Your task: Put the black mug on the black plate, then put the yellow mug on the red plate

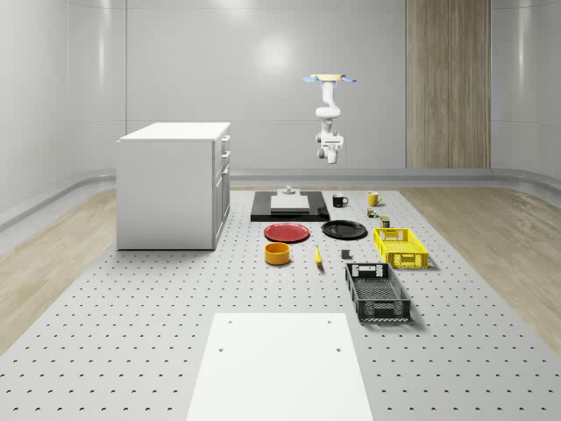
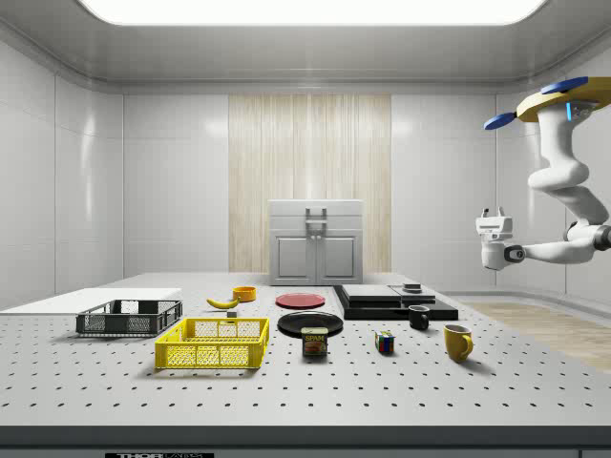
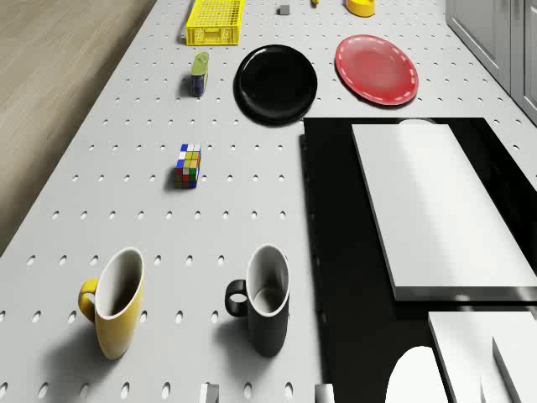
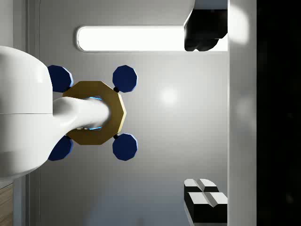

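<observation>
The black mug stands upright on the table beside the black slab. The yellow mug stands a short way from it, also upright; both mugs also appear in the side view, black mug and yellow mug. The black plate and red plate lie bare side by side farther along the table. My drone hovers high beyond the mugs' end of the table. The gripper hangs well above them, points up toward the drone, and is open and empty.
A white block lies on the black slab. A Rubik's cube and a can sit between the mugs and plates. Beyond are a yellow basket, black basket, orange bowl, banana and a white cabinet.
</observation>
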You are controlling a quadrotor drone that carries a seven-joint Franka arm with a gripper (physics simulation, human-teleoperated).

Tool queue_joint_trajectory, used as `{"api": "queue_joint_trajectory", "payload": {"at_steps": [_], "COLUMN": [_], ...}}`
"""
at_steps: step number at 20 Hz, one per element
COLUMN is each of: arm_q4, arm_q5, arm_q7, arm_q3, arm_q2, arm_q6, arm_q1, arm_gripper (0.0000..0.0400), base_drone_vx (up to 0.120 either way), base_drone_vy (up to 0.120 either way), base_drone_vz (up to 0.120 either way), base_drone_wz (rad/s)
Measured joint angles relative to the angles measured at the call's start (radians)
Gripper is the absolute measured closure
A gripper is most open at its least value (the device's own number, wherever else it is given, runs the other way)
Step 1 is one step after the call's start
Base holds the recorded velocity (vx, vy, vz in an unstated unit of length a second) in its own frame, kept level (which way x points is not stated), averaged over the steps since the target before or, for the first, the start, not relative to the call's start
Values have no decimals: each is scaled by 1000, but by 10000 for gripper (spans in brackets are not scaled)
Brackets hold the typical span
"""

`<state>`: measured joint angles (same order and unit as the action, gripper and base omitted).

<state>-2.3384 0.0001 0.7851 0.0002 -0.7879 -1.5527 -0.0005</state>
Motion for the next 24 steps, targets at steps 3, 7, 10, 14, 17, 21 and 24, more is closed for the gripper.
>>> {"api": "queue_joint_trajectory", "payload": {"at_steps": [3, 7, 10, 14, 17, 21, 24], "arm_q4": [63, 149, 206, 258, 278, 291, 295], "arm_q5": [1, 1, 2, 2, 2, 2, 2], "arm_q7": [-1, -2, -2, -2, -3, -3, -3], "arm_q3": [1, 2, 2, 3, 3, 4, 4], "arm_q2": [7, 33, 53, 73, 81, 85, 85], "arm_q6": [53, 111, 145, 174, 184, 190, 191], "arm_q1": [-2, -3, -4, -5, -6, -6, -7], "arm_gripper": [0, 0, 0, 0, 0, 0, 0], "base_drone_vx": [0, 30, 120, 120, 120, 120, 120], "base_drone_vy": [0, 0, 0, -80, -93, 0, 0], "base_drone_vz": [0, 0, 0, 0, 0, 0, 0], "base_drone_wz": [0, 0, 0, 0, 0, 0, 0]}}
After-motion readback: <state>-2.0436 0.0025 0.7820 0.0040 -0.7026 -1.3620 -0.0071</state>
